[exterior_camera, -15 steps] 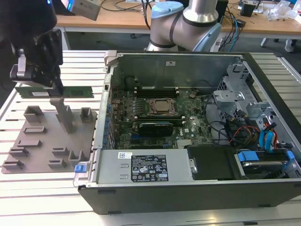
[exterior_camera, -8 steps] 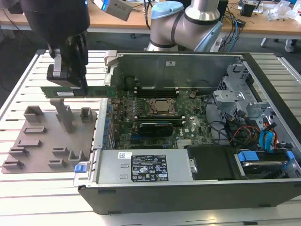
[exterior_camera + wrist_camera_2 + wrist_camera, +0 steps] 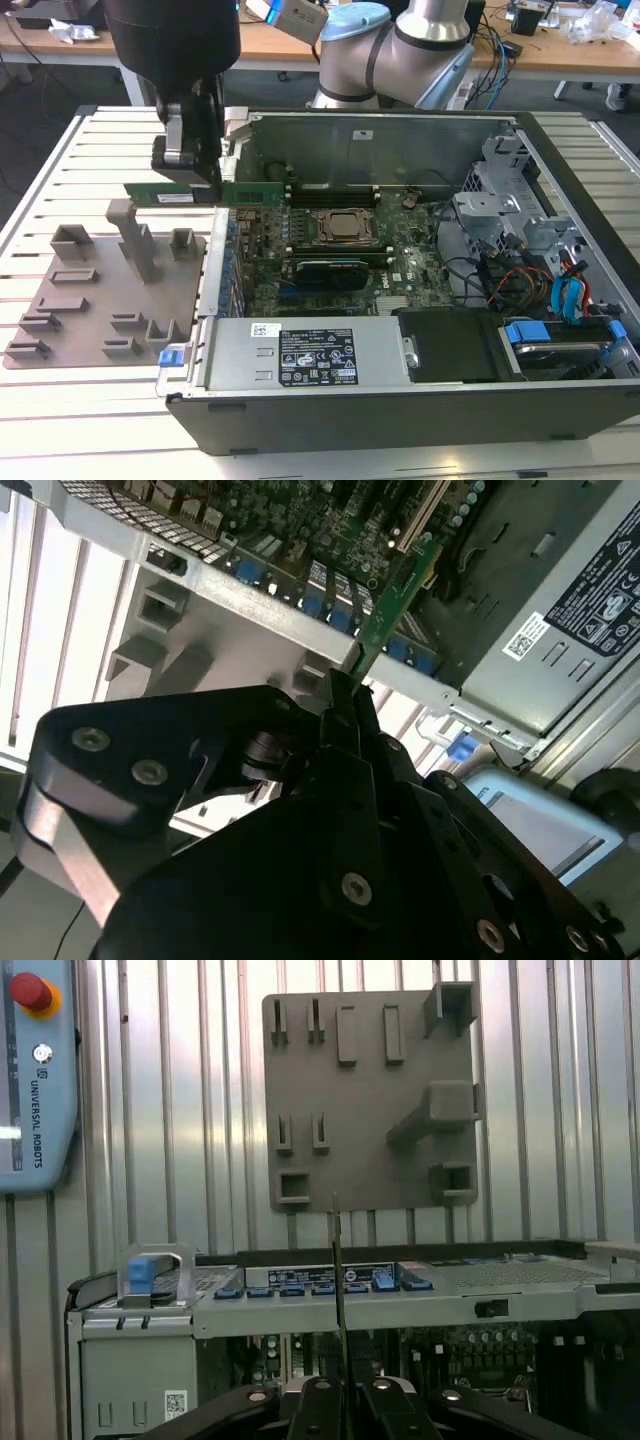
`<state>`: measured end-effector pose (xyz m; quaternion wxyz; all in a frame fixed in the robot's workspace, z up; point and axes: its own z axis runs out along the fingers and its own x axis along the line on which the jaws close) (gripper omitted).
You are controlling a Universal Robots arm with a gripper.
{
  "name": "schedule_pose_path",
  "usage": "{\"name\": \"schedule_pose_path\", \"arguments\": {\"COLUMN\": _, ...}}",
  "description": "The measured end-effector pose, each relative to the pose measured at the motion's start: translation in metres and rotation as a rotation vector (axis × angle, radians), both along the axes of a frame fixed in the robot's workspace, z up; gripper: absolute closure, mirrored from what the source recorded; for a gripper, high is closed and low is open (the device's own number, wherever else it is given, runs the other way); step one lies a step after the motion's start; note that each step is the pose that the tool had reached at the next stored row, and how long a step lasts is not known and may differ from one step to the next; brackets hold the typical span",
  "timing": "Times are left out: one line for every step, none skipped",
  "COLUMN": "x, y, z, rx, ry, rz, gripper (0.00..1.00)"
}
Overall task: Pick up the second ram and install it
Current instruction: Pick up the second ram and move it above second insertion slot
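The black two-fingered gripper (image 3: 190,172) is clamping the thin green circuit-board ram stick (image 3: 252,191). In the exterior view we are seeing it level above the open computer case (image 3: 400,415) wall, near the grey plastic plate (image 3: 110,295). Second wrist view: fingers (image 3: 352,735) are pinching the ram stick (image 3: 395,595). First wrist view: the ram stick (image 3: 337,1260) is showing edge-on.

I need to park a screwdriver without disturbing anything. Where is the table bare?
The table is bare in front of the plate and behind it, at the exterior view's left. The case is packed inside, and the gripper holds the ram over its edge beside the plate.
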<state>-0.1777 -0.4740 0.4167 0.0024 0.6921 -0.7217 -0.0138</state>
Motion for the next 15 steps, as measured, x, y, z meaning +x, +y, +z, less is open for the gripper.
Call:
{"name": "schedule_pose_path", "arguments": {"x": 0.004, "y": 0.0001, "z": 0.0000, "rx": -0.0001, "ry": 0.0002, "rz": 0.000, "gripper": 0.86}}
{"name": "schedule_pose_path", "arguments": {"x": 0.010, "y": 0.0004, "z": 0.0000, "rx": -0.0004, "ry": 0.0004, "rz": 0.000, "gripper": 0.86}}
{"name": "schedule_pose_path", "arguments": {"x": 0.016, "y": 0.0005, "z": 0.0000, "rx": -0.0006, "ry": 0.0006, "rz": 0.000, "gripper": 0.86}}
{"name": "schedule_pose_path", "arguments": {"x": 0.021, "y": 0.0007, "z": 0.0000, "rx": -0.0008, "ry": 0.0008, "rz": 0.000, "gripper": 0.86}}
{"name": "schedule_pose_path", "arguments": {"x": 0.027, "y": 0.0011, "z": 0.0000, "rx": -0.0010, "ry": 0.0013, "rz": 0.000, "gripper": 0.86}}
{"name": "schedule_pose_path", "arguments": {"x": 0.034, "y": 0.0018, "z": -0.0001, "rx": -0.0009, "ry": 0.0018, "rz": 0.000, "gripper": 0.86}}
{"name": "schedule_pose_path", "arguments": {"x": 0.045, "y": 0.0030, "z": -0.0002, "rx": -0.0010, "ry": 0.0029, "rz": 0.000, "gripper": 0.86}}
{"name": "schedule_pose_path", "arguments": {"x": 0.051, "y": 0.0039, "z": -0.0004, "rx": -0.0009, "ry": 0.0036, "rz": 0.000, "gripper": 0.86}}
{"name": "schedule_pose_path", "arguments": {"x": 0.059, "y": 0.0054, "z": -0.0006, "rx": -0.0011, "ry": 0.0048, "rz": 0.000, "gripper": 0.86}}
{"name": "schedule_pose_path", "arguments": {"x": 0.067, "y": 0.0077, "z": -0.0013, "rx": -0.0009, "ry": 0.0060, "rz": 0.000, "gripper": 0.86}}
{"name": "schedule_pose_path", "arguments": {"x": 0.071, "y": 0.0092, "z": -0.0018, "rx": -0.0008, "ry": 0.0068, "rz": 0.000, "gripper": 0.86}}
{"name": "schedule_pose_path", "arguments": {"x": 0.076, "y": 0.0108, "z": -0.0026, "rx": -0.0010, "ry": 0.0084, "rz": 0.000, "gripper": 0.86}}
{"name": "schedule_pose_path", "arguments": {"x": 0.084, "y": 0.0136, "z": -0.0045, "rx": 0.0000, "ry": 0.0117, "rz": 0.000, "gripper": 0.86}}
{"name": "schedule_pose_path", "arguments": {"x": 0.091, "y": 0.0159, "z": -0.0057, "rx": 0.0081, "ry": 0.0127, "rz": 0.000, "gripper": 0.86}}
{"name": "schedule_pose_path", "arguments": {"x": 0.096, "y": 0.0176, "z": -0.0066, "rx": 0.0196, "ry": 0.0128, "rz": 0.000, "gripper": 0.86}}
